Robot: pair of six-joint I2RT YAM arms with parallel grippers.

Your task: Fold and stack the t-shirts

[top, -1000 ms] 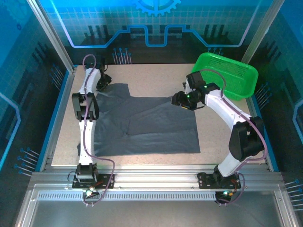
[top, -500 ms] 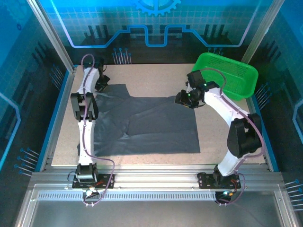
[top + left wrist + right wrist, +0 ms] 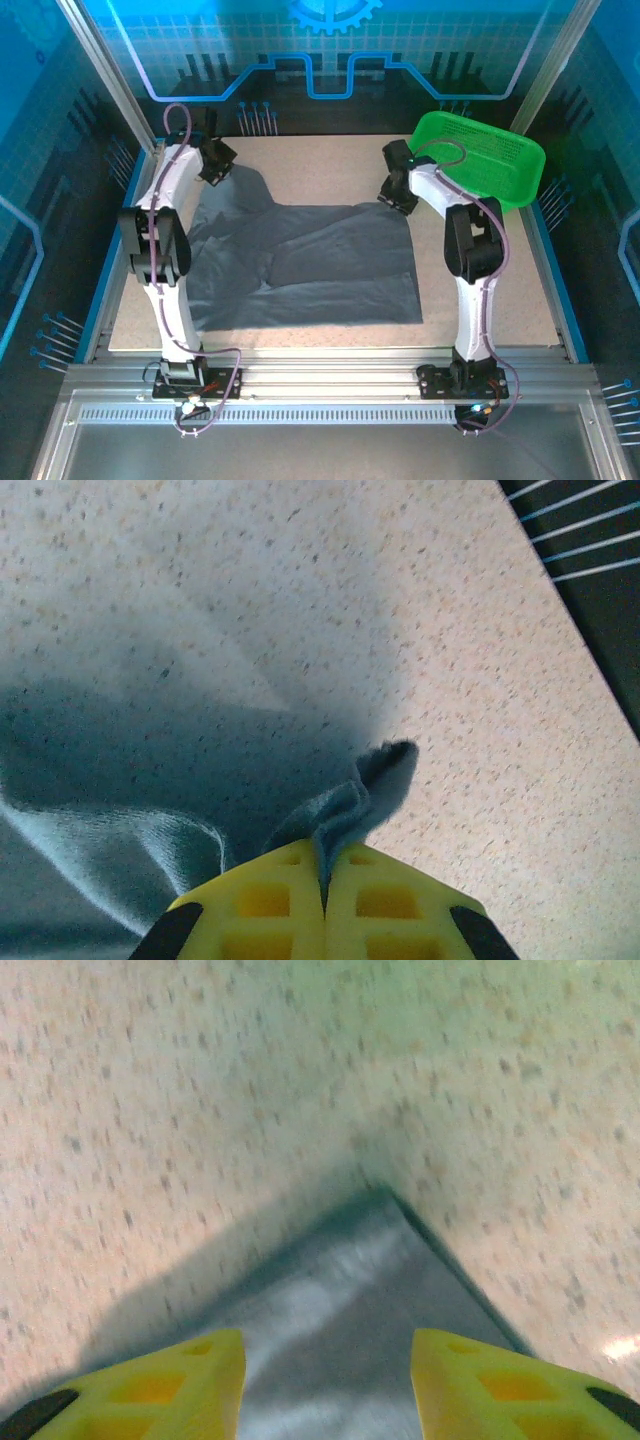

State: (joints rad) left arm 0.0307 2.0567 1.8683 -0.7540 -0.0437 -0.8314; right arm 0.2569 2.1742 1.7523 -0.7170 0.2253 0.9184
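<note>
Both arms have swung rearward: left gripper (image 3: 325, 870) clenches its jaws on a t-shirt (image 3: 320, 260) corner to lift it, right gripper (image 3: 328, 1360) straddles another, jaws released.

Blue-tinted light; rt wrist view blurry; soft shadow under t-shirt (image 3: 345, 805).

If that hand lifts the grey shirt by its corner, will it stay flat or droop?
Probably droop: the shirt bunches into soft folds where the left hand pinches it. It looks thin and light, lying in shallow wrinkles on the table. Pushed, it would likely crumple rather than slide.
</note>
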